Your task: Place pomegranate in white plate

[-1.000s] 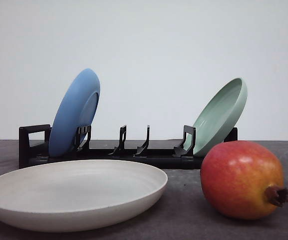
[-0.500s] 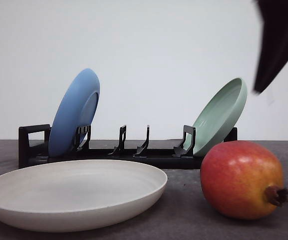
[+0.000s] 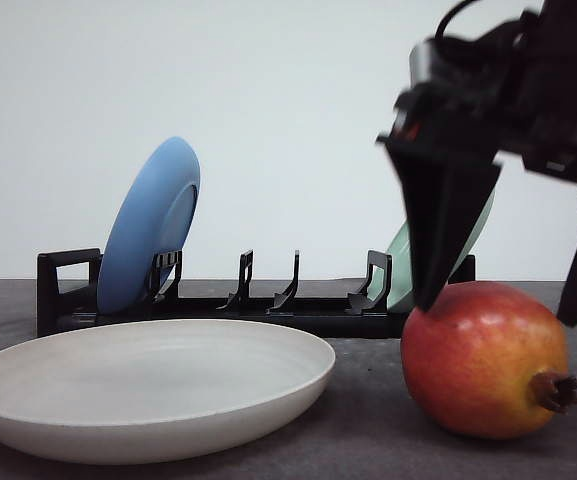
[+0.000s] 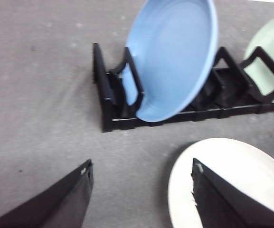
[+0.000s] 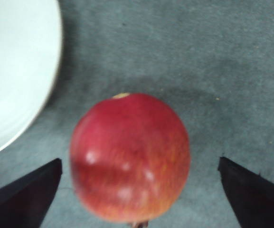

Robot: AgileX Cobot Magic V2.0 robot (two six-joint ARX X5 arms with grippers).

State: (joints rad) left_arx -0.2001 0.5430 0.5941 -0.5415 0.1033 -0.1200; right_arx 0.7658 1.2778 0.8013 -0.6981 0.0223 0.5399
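Observation:
The pomegranate (image 3: 485,360) lies on the dark table at the front right, red blending to yellow-orange, its brown crown pointing right. To its left sits the wide white plate (image 3: 148,385). My right gripper (image 3: 503,312) hangs open just over the fruit, one finger (image 3: 438,225) at its upper left and the other at the frame's right edge. In the right wrist view the pomegranate (image 5: 130,156) lies between the spread fingers (image 5: 23,192), with the white plate (image 5: 15,66) beside it. My left gripper (image 4: 141,187) is open over bare table near the white plate (image 4: 227,183).
A black dish rack (image 3: 258,295) stands behind the plate, holding a blue plate (image 3: 151,225) at its left end and a pale green plate (image 3: 403,265) at its right end. The left wrist view shows the same rack (image 4: 110,102) with the blue plate (image 4: 174,54).
My right gripper has come down from the upper right corner of the front view to just above the pomegranate, fingers apart. The fruit and plates have stayed put.

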